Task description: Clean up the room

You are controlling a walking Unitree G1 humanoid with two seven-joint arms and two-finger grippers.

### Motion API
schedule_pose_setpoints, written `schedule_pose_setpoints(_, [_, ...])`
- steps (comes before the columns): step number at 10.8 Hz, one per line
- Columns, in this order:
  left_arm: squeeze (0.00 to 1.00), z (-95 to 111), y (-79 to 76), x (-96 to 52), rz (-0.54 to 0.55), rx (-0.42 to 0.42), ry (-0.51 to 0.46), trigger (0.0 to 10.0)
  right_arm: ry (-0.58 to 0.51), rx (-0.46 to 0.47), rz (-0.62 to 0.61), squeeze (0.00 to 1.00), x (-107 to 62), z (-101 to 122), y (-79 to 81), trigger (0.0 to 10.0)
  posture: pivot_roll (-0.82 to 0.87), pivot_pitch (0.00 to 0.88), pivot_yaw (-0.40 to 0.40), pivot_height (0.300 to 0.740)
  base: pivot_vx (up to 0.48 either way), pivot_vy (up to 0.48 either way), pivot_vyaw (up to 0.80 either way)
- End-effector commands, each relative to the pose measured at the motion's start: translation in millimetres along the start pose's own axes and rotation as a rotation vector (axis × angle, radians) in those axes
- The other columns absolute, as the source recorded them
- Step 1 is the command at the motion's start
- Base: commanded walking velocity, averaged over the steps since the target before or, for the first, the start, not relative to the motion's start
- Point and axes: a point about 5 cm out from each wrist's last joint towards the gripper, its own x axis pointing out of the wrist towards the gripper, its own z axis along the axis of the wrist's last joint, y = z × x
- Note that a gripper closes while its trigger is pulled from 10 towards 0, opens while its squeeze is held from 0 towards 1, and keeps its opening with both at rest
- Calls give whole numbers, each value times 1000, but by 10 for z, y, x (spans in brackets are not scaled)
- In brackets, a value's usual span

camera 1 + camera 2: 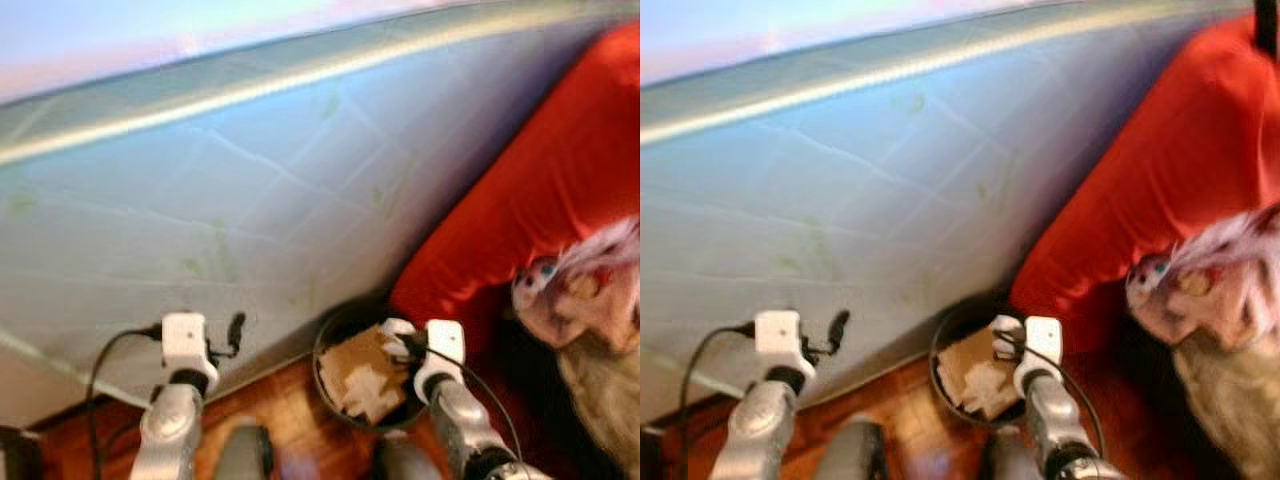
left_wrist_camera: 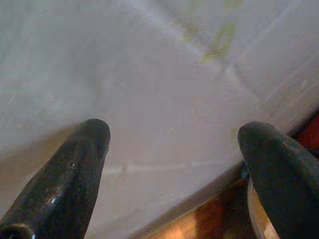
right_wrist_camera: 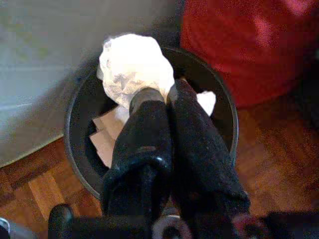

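A round black bin [image 3: 74, 149] stands on the wooden floor against the side of a mattress, with cardboard scraps [image 1: 360, 378] inside. My right gripper [image 3: 167, 97] hangs just over the bin's opening, shut on a crumpled ball of white paper [image 3: 132, 62] held at its fingertips. From the head, that gripper [image 1: 402, 338] is above the bin's right part. My left gripper [image 2: 172, 134] is open and holds nothing. It is raised close to the pale mattress side [image 2: 149, 74], left of the bin.
The pale blue mattress [image 1: 250, 200] fills the space ahead. A big red cushion [image 1: 540, 180] leans to the right of the bin, with a pink printed cloth beside it. Parquet floor [image 1: 280, 400] lies between my arms.
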Motion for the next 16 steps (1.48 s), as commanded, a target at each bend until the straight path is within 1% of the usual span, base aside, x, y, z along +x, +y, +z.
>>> schedule_pose_setpoints(1, [0,-99,-43,-82,-8,-2,45,10000,65,26,-32,0,-57,-164,-94,10000,68,248,-83,652,0,0,0])
schedule_pose_setpoints(2, [0,-46,-10,-82,9,25,19,10000,83,-21,-3,0,-44,-161,-39,10000,75,258,-85,652,0,0,0])
schedule_pose_setpoints(4, [0,71,53,-61,18,29,-14,10000,72,11,-25,0,1,-57,-49,10000,96,275,-87,652,0,0,0])
schedule_pose_setpoints(5, [0,160,94,-49,30,40,-36,10000,64,7,-8,0,36,22,-3,10000,110,285,-88,652,0,0,0])
schedule_pose_setpoints(7, [0,241,79,-57,29,37,-57,10000,58,-7,25,0,64,80,77,10000,121,286,-89,652,0,0,0])
schedule_pose_setpoints(9, [0,296,56,-78,30,30,-68,10000,53,4,33,0,74,109,85,10000,133,296,-89,652,0,0,0])
schedule_pose_setpoints(10, [0,313,47,-93,28,28,-71,10000,53,-4,36,0,76,114,93,10000,136,300,-89,652,0,0,0])
schedule_pose_setpoints(12, [0,270,42,-121,26,27,-44,10000,47,-13,40,0,84,141,95,10000,144,308,-90,652,0,0,0])
schedule_pose_setpoints(13, [0,238,48,-190,32,27,-25,10000,30,-15,46,0,100,195,113,10000,140,309,-89,652,0,0,0])
schedule_pose_setpoints(15, [0,243,29,-250,28,24,-19,10000,0,-13,58,0,113,256,144,10000,141,314,-89,652,0,0,0])
schedule_pose_setpoints(16, [0,239,12,-285,27,20,-14,10000,-14,-4,71,82,122,289,183,10000,143,312,-89,652,0,0,0])
